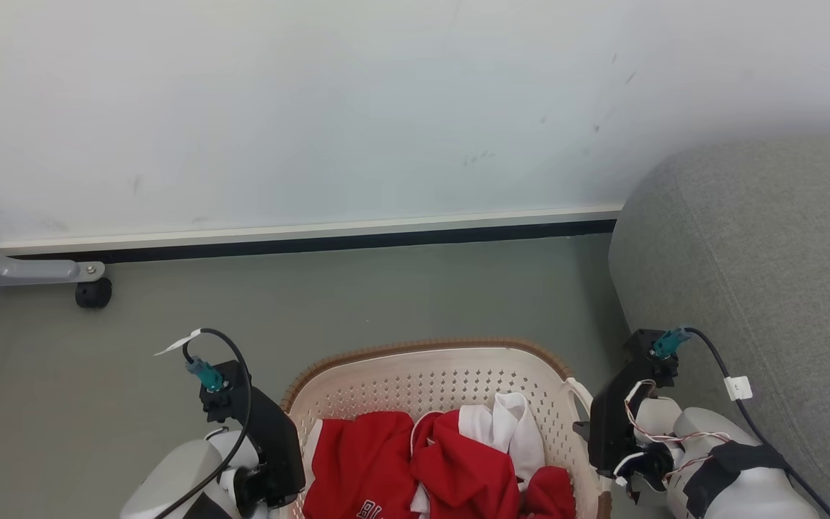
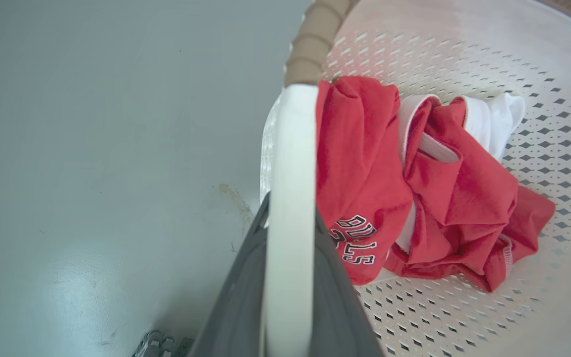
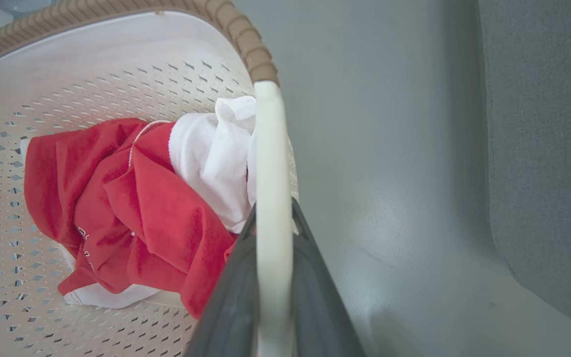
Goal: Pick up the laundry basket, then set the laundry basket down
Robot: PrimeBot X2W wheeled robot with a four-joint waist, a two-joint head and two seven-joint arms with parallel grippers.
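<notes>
Your laundry basket (image 1: 429, 371) sits at the bottom centre of the head view, with red and white clothes (image 1: 458, 454) heaped inside. Your left gripper (image 2: 290, 208) is clamped on its left handle (image 2: 290, 148) — your right gripper (image 3: 273, 206) pinches the right handle (image 3: 269, 148). Whether it clears the floor (image 1: 386, 295), you can't tell.

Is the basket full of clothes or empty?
Partly full: the laundry basket holds crumpled red and white clothes, with bare walls showing above.
</notes>
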